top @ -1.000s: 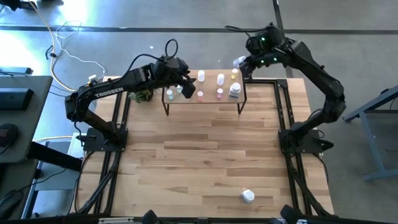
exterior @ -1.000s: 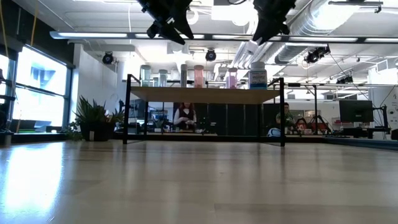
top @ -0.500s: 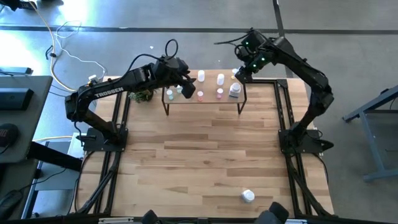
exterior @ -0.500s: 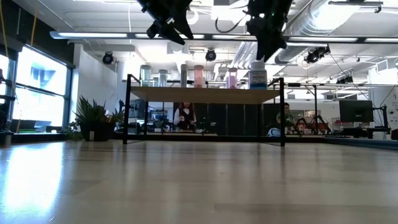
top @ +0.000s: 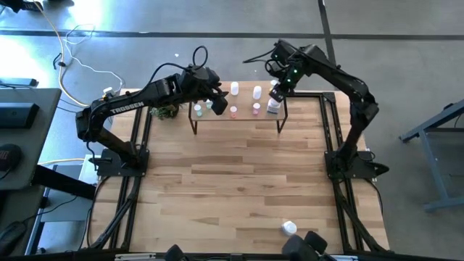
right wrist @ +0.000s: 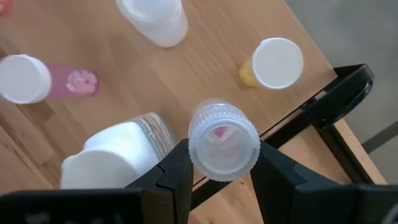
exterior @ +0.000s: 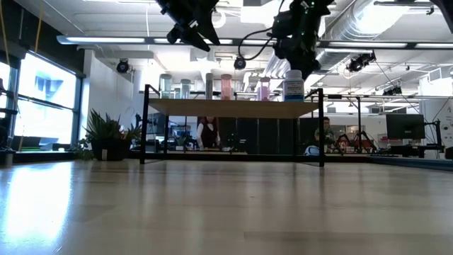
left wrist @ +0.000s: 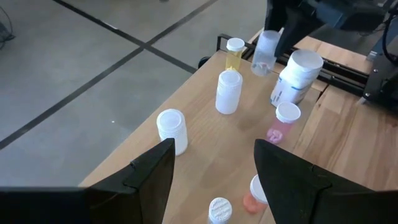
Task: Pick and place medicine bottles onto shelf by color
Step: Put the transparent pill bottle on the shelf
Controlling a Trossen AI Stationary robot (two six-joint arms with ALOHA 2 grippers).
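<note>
Medicine bottles stand in a loose cluster on the small light-wood shelf [top: 239, 116] with thin black legs, upper centre of the high view: white-capped ones, two pink ones, a yellow one [right wrist: 273, 63] near the shelf's corner, and a larger white bottle with a printed label [left wrist: 295, 76]. One clear, uncapped bottle [right wrist: 222, 148] is clamped between the dark fingers of the right gripper [top: 278, 85], which hangs over the shelf's right end beside the large white bottle; something pink shows through its open mouth, too blurred to identify. In the low view this gripper's fingertips are lost against the dark arm and ceiling clutter. The left gripper [left wrist: 211, 168] hovers above the shelf's left part, its two fingers standing well apart with nothing between them. A pink bottle [left wrist: 252, 194] is half hidden behind one of those fingers. Another white bottle [top: 289, 228] lies alone low on the wooden tabletop [top: 232, 181]. A small green plant [top: 165, 112] is partly covered by the left arm
</note>
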